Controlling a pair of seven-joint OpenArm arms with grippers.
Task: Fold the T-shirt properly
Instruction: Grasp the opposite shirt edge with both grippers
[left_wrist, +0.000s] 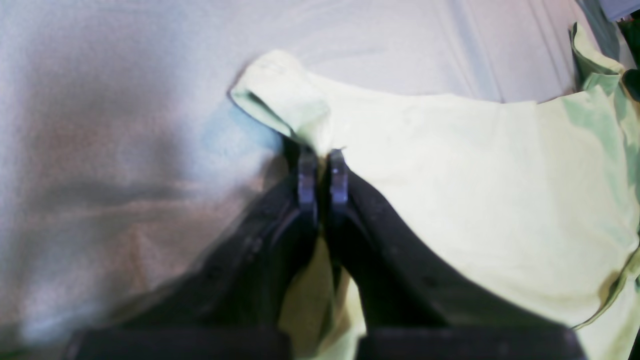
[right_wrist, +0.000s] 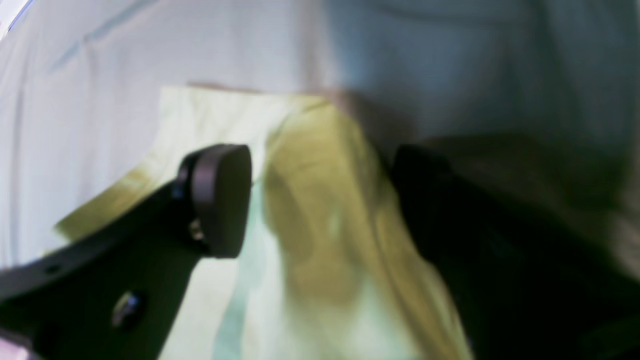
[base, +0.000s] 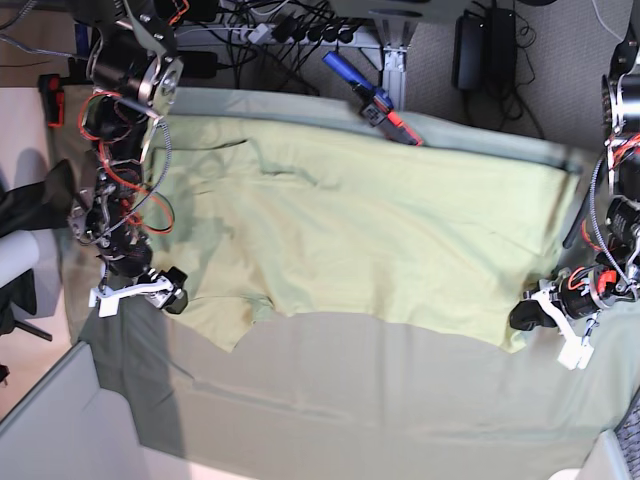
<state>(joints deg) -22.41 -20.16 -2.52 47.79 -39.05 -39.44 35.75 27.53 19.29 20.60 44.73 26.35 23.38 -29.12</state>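
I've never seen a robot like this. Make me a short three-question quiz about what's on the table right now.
1. True or false: the left gripper is shut on the T-shirt.
2. The right gripper is: A) shut on the shirt, B) open with shirt fabric between its fingers, C) out of view.
3. What does the T-shirt lie on?

Key: 1 true, it pinches a corner of the fabric. 2 B. 3 a grey-green table cloth.
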